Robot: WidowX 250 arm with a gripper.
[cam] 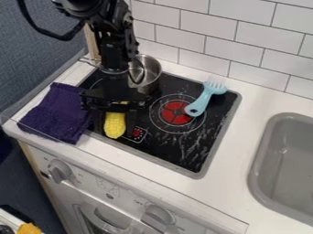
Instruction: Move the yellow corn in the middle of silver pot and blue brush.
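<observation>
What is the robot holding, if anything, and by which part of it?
This cannot be told for sure. The gripper is at the yellow corn, covering its far part, but a hold is not clear.

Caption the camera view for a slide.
Pincer at yellow corn; silver pot and blue brush farther back on black stovetop.

Black gripper (115, 124) over yellow corn (115, 130), silver pot (150, 68) behind, blue brush (205, 98) on black stove (183, 153), purple cloth (55, 112) at left
</observation>
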